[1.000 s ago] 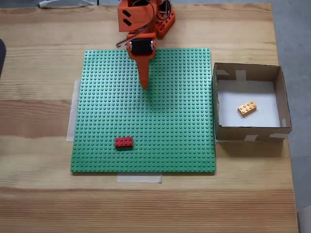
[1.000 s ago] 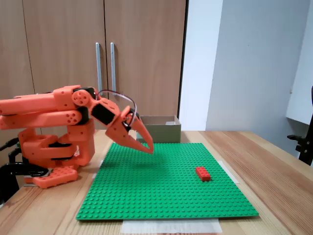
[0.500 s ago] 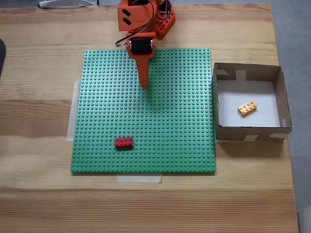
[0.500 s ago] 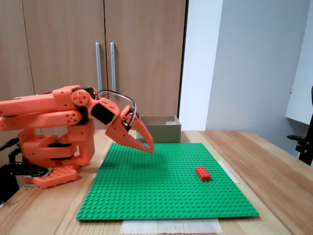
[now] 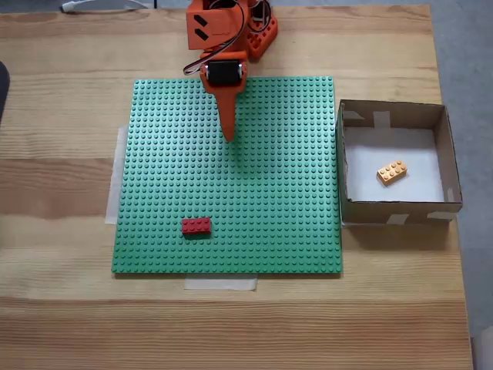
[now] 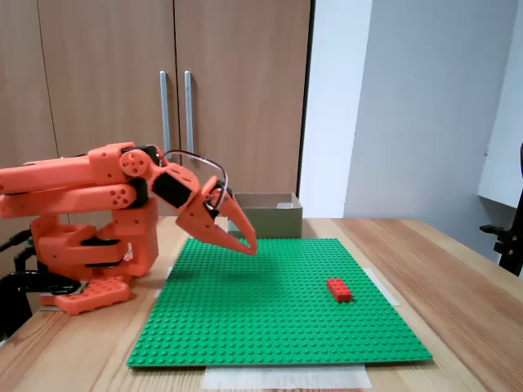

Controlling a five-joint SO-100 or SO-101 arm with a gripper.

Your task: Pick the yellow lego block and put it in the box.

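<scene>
Sitting in the box (image 5: 451, 162) at frame right, the yellow lego block (image 5: 391, 172) lay diagonal, well apart from the closed, empty pincer (image 5: 229, 136).

I've got open green plate (image 5: 269, 193) all round; only red brick (image 5: 196, 226) and box (image 5: 340, 166) walls obstruct.

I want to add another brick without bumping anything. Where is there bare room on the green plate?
The green baseplate is bare between the red brick and the box, also along its left side. It is crowded only at the top middle, under the shut gripper. The yellow lego block lies in the box.
</scene>
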